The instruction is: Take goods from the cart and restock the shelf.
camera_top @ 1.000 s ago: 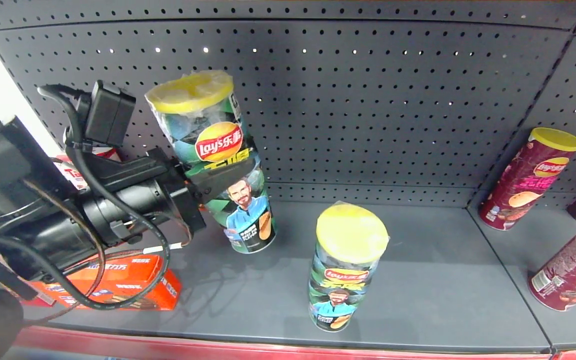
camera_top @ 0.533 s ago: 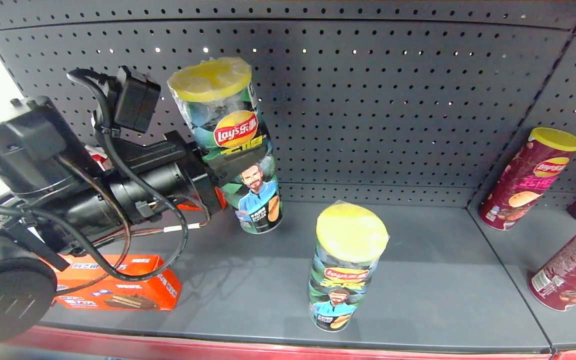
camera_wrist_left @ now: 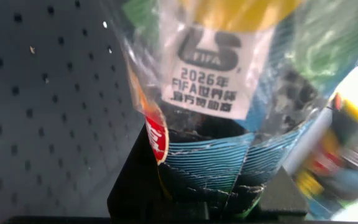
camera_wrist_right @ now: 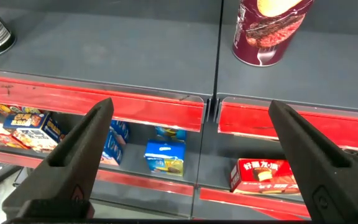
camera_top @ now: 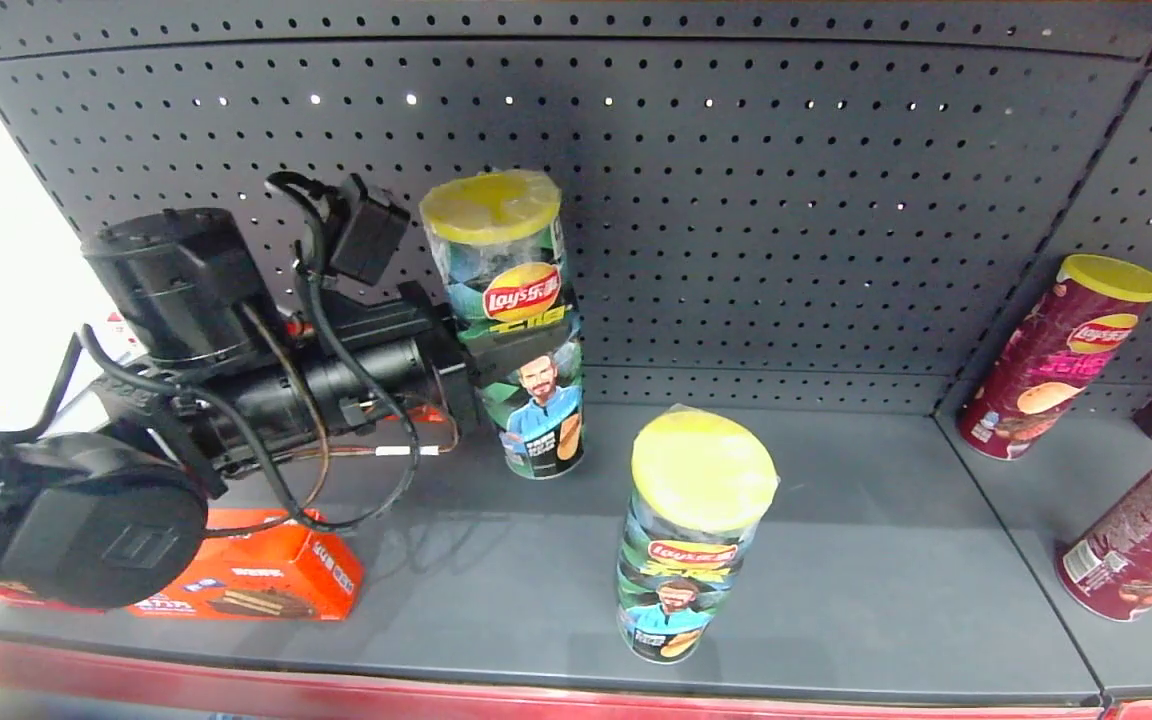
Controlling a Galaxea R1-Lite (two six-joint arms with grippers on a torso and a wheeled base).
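Observation:
My left gripper point(camera_top: 516, 348) is shut on a green chip can with a yellow lid point(camera_top: 514, 300), holding it upright at mid-height. The can sits close to the pegboard at the back of the grey shelf point(camera_top: 886, 560); I cannot tell whether its base touches the shelf. In the left wrist view the same can point(camera_wrist_left: 229, 124) rises between my black fingers point(camera_wrist_left: 135, 186). A second, matching can point(camera_top: 691, 540) stands nearer the front edge, to the right. My right gripper point(camera_wrist_right: 194, 168) hangs open in front of the red shelf edge point(camera_wrist_right: 148, 102), holding nothing.
An orange box point(camera_top: 256, 580) lies at the shelf's front left, under my left arm. One maroon can point(camera_top: 1061, 355) stands in the neighbouring bay and another point(camera_top: 1151, 535) stands upright there. The pegboard point(camera_top: 786, 220) closes the back. Lower shelves hold small boxes point(camera_wrist_right: 165, 157).
My left arm has carried the green can to the right and down, deeper toward the pegboard. The standing can and the rest have not moved.

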